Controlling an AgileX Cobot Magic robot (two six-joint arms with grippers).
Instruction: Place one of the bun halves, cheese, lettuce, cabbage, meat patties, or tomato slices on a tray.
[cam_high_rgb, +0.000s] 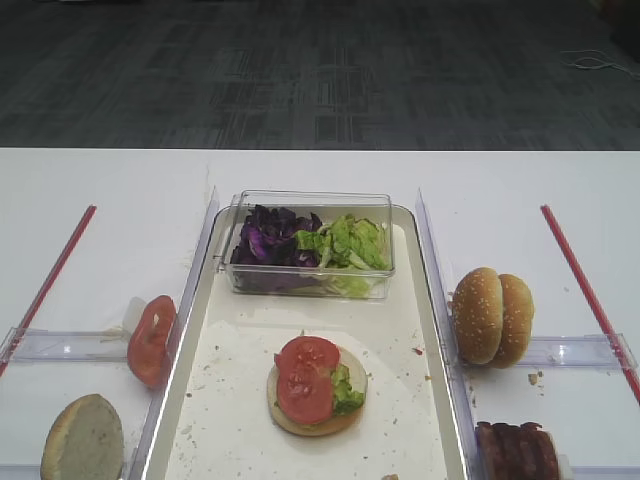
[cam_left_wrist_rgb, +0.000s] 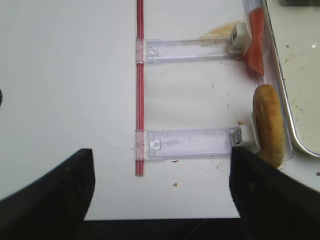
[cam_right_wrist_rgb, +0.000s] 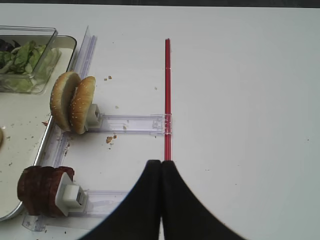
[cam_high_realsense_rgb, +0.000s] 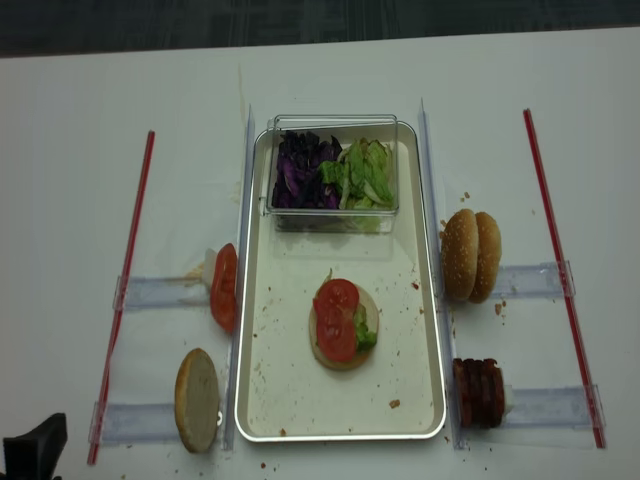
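On the tray (cam_high_rgb: 415, 350), a flat bun half (cam_high_rgb: 312, 400) is topped with lettuce (cam_high_rgb: 347, 392) and two tomato slices (cam_high_rgb: 305, 378). Behind it a clear box (cam_high_rgb: 310, 243) of cabbage (cam_high_rgb: 268, 240) is set. Spare buns (cam_high_rgb: 492, 315) and patties (cam_high_rgb: 517, 451) are racked right of the tray. The left gripper (cam_left_wrist_rgb: 160, 200) is spread apart over bare table; the right gripper (cam_right_wrist_rgb: 161, 167) is pressed together, empty.

Two dark fingers (cam_left_wrist_rgb: 47, 192) stand wide apart at the bottom, with nothing between them. On the white surface (cam_left_wrist_rgb: 65, 75) a red strip (cam_left_wrist_rgb: 140, 75) crosses two clear holders (cam_left_wrist_rgb: 185, 142). One bun half (cam_left_wrist_rgb: 270, 122) stands on edge beside the tray (cam_left_wrist_rgb: 300, 75); a tomato slice (cam_left_wrist_rgb: 256, 45) stands above it.
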